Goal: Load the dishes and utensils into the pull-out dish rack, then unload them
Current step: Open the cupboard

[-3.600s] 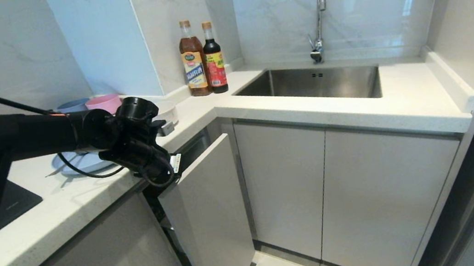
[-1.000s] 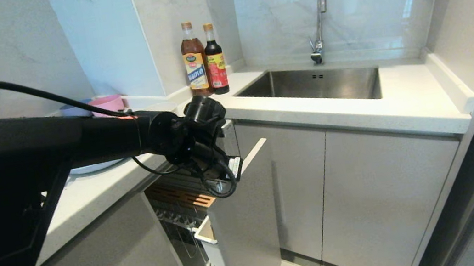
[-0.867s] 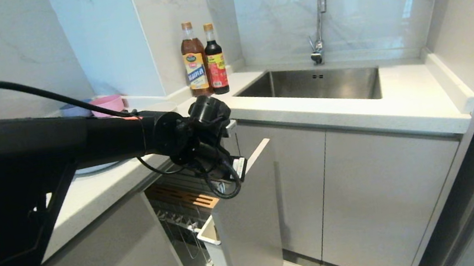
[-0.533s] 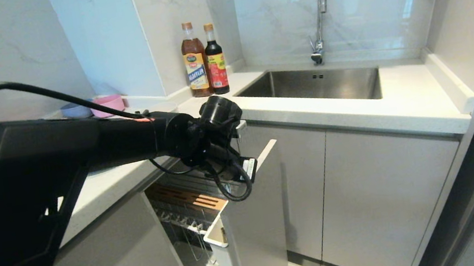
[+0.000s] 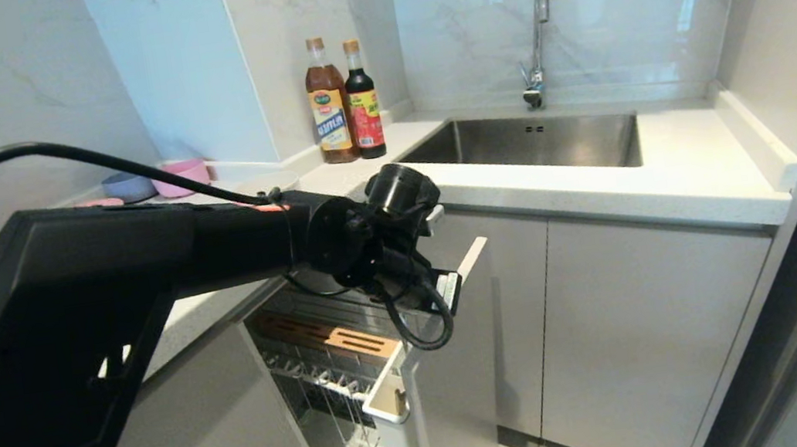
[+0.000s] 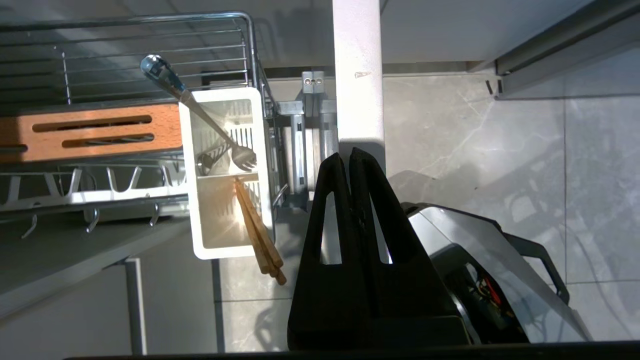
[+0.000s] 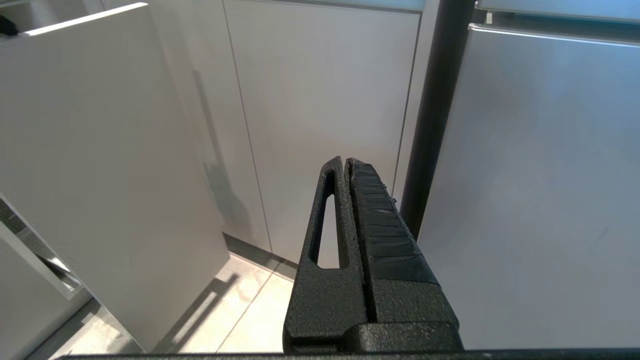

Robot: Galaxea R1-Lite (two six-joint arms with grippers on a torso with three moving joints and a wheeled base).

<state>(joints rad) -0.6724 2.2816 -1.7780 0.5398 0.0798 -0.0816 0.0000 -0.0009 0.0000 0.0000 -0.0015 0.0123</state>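
The pull-out dish rack (image 5: pixel 327 378) stands well out of the cabinet under the counter. It shows a slotted wooden strip (image 6: pixel 95 131), a white caddy (image 6: pixel 220 220) and a grey front panel (image 5: pixel 459 379). The chopsticks (image 6: pixel 257 227) lean in one half of the caddy and the silver fork (image 6: pixel 200 112) leans in the other. My left gripper (image 6: pixel 350 152) is shut and empty, its tips at the panel's top edge (image 6: pixel 357 75). A cream-white bowl (image 5: pixel 273 182) peeks over my left arm on the counter. The blue plate is hidden. My right gripper (image 7: pixel 345 160) hangs shut, low by the cabinet doors.
Small pink (image 5: pixel 183 176) and blue (image 5: pixel 128 187) bowls sit at the back of the counter. Two sauce bottles (image 5: pixel 342 103) stand near the corner, beside the sink (image 5: pixel 535 142) and its tap. Closed cabinet doors (image 5: pixel 617 333) lie to the right of the rack. A tiled floor lies below.
The rack has slid farther out of the cabinet, baring more of the wooden strip and the caddy. My left arm has travelled with the front panel, still shut.
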